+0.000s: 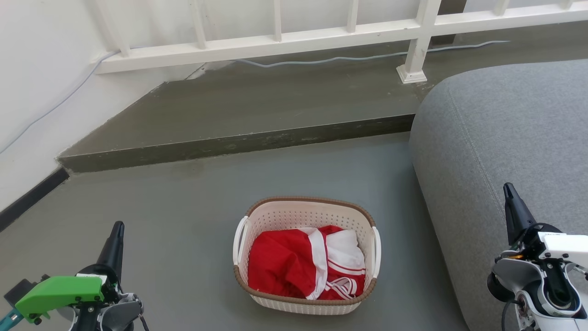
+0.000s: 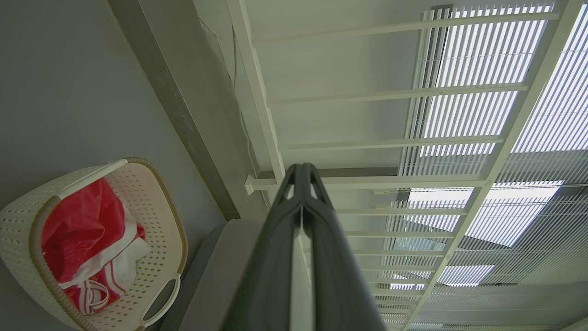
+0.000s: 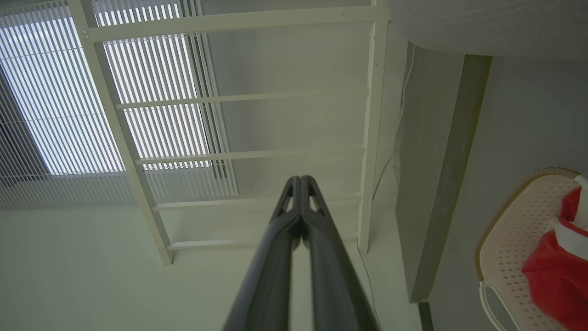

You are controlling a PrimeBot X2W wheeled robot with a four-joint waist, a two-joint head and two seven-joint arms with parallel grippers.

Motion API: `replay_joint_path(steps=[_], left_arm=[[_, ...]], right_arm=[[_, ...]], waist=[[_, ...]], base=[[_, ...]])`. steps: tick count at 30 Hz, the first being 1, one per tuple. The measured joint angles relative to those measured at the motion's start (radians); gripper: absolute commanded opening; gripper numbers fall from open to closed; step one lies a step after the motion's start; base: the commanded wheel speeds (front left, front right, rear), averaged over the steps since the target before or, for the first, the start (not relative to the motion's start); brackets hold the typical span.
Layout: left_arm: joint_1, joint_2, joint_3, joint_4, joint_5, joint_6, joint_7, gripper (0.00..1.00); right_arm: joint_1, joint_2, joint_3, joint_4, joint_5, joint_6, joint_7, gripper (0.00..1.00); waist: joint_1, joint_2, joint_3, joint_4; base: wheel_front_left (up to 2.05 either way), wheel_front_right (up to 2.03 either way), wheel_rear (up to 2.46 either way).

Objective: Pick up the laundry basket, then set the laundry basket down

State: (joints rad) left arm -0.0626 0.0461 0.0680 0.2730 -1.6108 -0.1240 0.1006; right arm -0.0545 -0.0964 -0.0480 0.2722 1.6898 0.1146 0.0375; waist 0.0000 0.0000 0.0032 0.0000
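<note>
The small cream-white perforated plastic laundry basket, rounded-rectangular with a brown woven-look rim and a white loop handle on each short side, stands on the smooth matte grey floor, between the two arms and just left of the grey fabric sofa, whose rounded corner carries a stitched seam. Its walls are punched with regular rows of small holes. Inside lies a crumpled glossy red garment with white panels and red-and-white striped trim. The left gripper points up at the lower left, well apart from the basket; in the left wrist view its jaws are pressed together at the tips, holding nothing, with a bright green plastic housing on the wrist. The right gripper rises in front of the sofa, its jaws likewise closed tip to tip and empty in the right wrist view; a small mark on its white wrist housing is too small to read. Behind the basket a raised, rough grey concrete step carries a white-painted slatted railing, and a thin pale cable runs along its base.
</note>
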Motion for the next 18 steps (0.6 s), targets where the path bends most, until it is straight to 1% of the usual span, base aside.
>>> replay_joint_path(steps=[18], left_arm=[[0.000, 0.000, 0.000, 0.000, 0.000, 0.000, 0.000, 0.00]], right_arm=[[0.000, 0.001, -0.002, 0.000, 0.000, 0.000, 0.003, 0.00]], waist=[[0.0000, 0.0000, 0.000, 0.000]], base=[[0.00, 0.00, 0.00]])
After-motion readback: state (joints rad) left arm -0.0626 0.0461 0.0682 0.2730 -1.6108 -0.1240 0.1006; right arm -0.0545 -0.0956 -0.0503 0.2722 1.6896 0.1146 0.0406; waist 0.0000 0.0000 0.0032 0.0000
